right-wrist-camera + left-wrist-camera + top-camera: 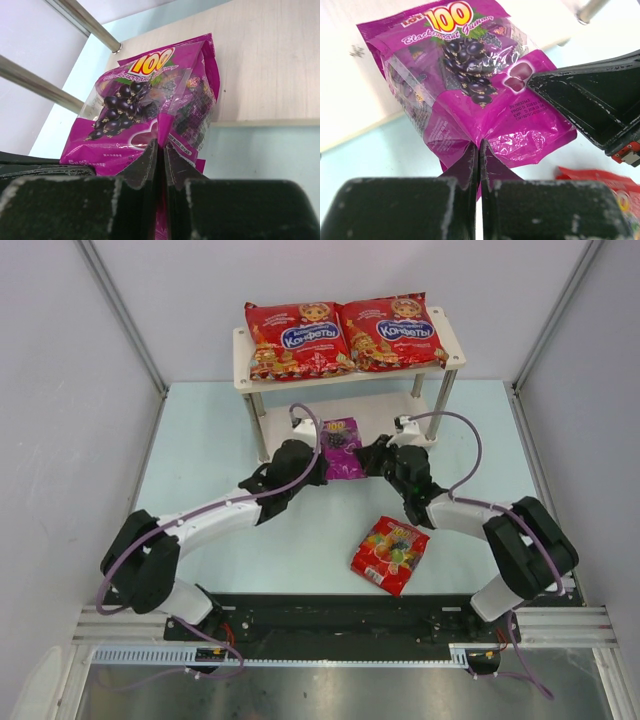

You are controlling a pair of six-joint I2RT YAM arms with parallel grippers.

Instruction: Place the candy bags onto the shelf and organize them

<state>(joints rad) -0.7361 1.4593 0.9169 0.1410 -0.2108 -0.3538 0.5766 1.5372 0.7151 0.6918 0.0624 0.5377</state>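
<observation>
Top external: I log the left large red bag [297, 338] and right large red bag [392, 332] side by side on the shelf [241, 343], on its upper board. The small red bag [391, 554] lies on the table [210, 440].
Left wrist: the left gripper [479, 150] has its jaws pinched on the left edge of the purple bag [470, 75].
Right wrist: the right gripper [161, 150] is pinched on the right edge. The bag's top lies over the lower board [265, 60].

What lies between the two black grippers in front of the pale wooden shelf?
The small glossy purple candy bag lies between the left gripper and right gripper, each pinching one edge; the top view shows it.

Left gripper [318, 462] and right gripper [372, 458] face each other, both pinched closed.
</observation>
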